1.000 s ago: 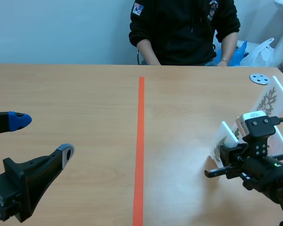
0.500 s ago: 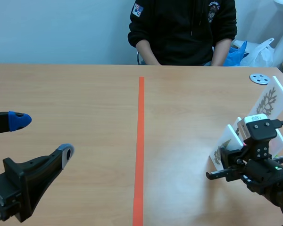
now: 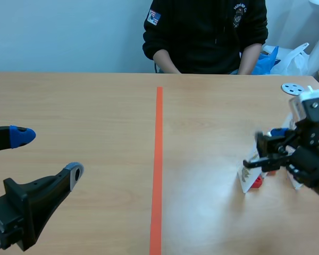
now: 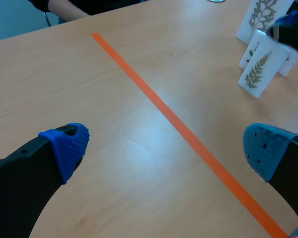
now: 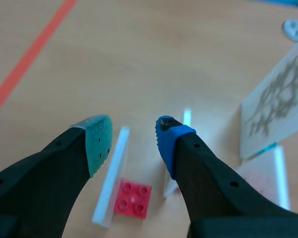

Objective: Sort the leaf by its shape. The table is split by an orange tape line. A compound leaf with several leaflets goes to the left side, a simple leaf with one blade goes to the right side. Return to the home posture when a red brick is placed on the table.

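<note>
Right gripper (image 5: 132, 137), fingers spread, above red brick (image 5: 133, 198) between upright leaf cards (image 5: 111, 173).

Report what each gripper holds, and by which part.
Nothing: the left gripper and the right gripper are both open; the right hangs above the red brick.

- Scene view: from the near edge, facing across the table (image 3: 95, 106) to its far edge.
- Wrist views: close, angled downward; the left one shares the tape line (image 4: 179, 129) with it.
</note>
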You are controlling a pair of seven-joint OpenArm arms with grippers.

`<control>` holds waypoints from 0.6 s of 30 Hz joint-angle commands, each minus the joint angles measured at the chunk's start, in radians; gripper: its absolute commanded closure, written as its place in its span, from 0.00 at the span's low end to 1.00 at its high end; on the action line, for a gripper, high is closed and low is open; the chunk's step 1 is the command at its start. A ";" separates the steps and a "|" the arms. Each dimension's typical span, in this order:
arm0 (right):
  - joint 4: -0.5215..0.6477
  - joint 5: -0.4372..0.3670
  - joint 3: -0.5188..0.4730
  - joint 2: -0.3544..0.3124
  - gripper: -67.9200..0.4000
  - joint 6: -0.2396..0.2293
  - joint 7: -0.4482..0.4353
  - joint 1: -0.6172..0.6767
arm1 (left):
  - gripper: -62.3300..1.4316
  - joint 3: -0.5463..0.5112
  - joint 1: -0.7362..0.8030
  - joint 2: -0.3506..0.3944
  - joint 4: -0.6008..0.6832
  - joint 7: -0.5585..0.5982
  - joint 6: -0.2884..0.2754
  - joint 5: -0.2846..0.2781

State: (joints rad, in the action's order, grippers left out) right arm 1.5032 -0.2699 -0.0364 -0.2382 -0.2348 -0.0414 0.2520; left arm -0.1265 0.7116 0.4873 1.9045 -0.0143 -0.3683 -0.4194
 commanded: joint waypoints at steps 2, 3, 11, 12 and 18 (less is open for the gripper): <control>0.109 -0.040 -0.035 -0.006 0.67 -0.031 0.020 0.018 | 0.00 0.004 0.000 -0.005 0.021 0.017 -0.002 -0.006; 0.142 -0.051 -0.044 -0.006 0.67 -0.041 0.032 0.022 | 0.00 0.004 0.000 -0.005 0.021 0.017 -0.002 -0.006; 0.353 -0.158 -0.119 -0.009 0.53 -0.128 0.117 0.085 | 0.00 0.004 0.000 -0.005 0.021 0.017 -0.002 -0.006; 0.372 -0.170 -0.129 -0.008 0.50 -0.141 0.128 0.097 | 0.00 0.004 0.000 -0.005 0.021 0.017 -0.002 -0.006; 0.423 -0.248 -0.153 -0.026 0.15 -0.270 0.155 0.179 | 0.00 0.004 0.000 -0.005 0.021 0.017 -0.002 -0.006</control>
State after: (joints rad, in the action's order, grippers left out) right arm 1.9308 -0.5076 -0.1886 -0.2466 -0.4984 0.1257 0.4248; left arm -0.1265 0.7116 0.4873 1.9045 -0.0139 -0.3683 -0.4194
